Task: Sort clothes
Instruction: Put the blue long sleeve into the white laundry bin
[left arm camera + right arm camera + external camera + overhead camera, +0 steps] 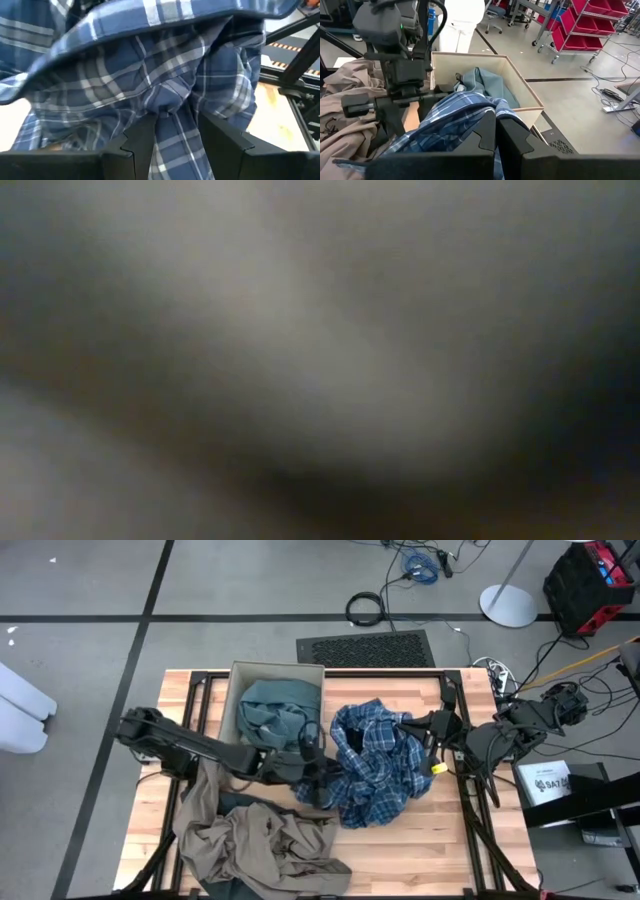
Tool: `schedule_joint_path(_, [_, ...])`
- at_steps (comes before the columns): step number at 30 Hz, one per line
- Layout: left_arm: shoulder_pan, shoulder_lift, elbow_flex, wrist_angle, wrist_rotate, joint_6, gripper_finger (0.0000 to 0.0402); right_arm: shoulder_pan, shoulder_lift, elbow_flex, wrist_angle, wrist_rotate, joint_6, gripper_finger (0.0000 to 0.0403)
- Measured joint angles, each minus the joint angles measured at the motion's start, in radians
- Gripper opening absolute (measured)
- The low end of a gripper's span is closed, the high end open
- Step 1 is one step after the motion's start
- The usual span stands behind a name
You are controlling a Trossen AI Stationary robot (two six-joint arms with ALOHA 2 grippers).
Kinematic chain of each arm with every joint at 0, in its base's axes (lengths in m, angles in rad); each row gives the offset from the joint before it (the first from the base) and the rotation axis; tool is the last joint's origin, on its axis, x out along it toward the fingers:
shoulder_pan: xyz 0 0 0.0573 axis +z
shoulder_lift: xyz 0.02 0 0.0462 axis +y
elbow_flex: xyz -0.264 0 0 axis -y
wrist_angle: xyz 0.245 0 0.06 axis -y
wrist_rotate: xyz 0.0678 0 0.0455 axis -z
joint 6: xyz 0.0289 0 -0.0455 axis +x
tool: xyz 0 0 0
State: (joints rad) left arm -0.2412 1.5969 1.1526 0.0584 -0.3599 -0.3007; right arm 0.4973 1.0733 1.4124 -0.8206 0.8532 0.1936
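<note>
A blue-and-white plaid shirt (375, 765) lies bunched at the table's middle, with only my right gripper shut on it. My left gripper (318, 780) reaches in at its left side, my right gripper (415, 728) at its far right side. A teal-grey garment (275, 710) lies in the beige box (275, 667) at the far edge. A khaki garment (260, 840) is spread at the near left, partly under my left arm. The low view shows only a blur. My left gripper, part open, has a bunched fold of the plaid shirt (165, 107) between its two fingers (142, 135), several layers thick. The fingers come nearly level from the table's left. The cloth above the fingers is raised. My right gripper is shut on a gathered part of the shirt's far right side (487, 112), beside its fingers (512, 132). It comes from the table's right, slanting slightly down. That part is drawn up off the table, and the rest of the shirt rests on the wood.
The box (520, 75) stands at the far edge, left of the middle. Black frame rails (470, 800) run along the table's sides. Bare wood (420, 840) shows at the near right.
</note>
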Motion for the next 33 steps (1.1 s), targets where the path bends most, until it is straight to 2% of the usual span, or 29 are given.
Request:
schedule_joint_path(4, [0.000,0.021,0.000,0.071,0.019,0.013,0.0166,0.000,0.000,0.000,-0.008,0.000,0.002,0.0000])
schedule_joint_path(7, [-0.001,0.015,0.001,0.114,-0.004,0.021,0.0177,0.000,0.000,0.000,-0.024,0.000,0.004,0.0000])
schedule_joint_path(11, [0.010,0.009,0.001,0.119,-0.052,-0.018,0.0200,0.000,0.000,0.000,-0.024,0.009,0.004,0.0000])
schedule_joint_path(17, [0.041,0.010,0.001,0.086,-0.038,-0.083,0.0234,0.000,0.000,0.000,-0.025,0.010,0.004,0.0000])
schedule_joint_path(33, [0.099,0.024,0.001,0.119,-0.067,-0.086,0.0238,0.000,0.000,0.000,0.022,0.010,-0.006,0.0000])
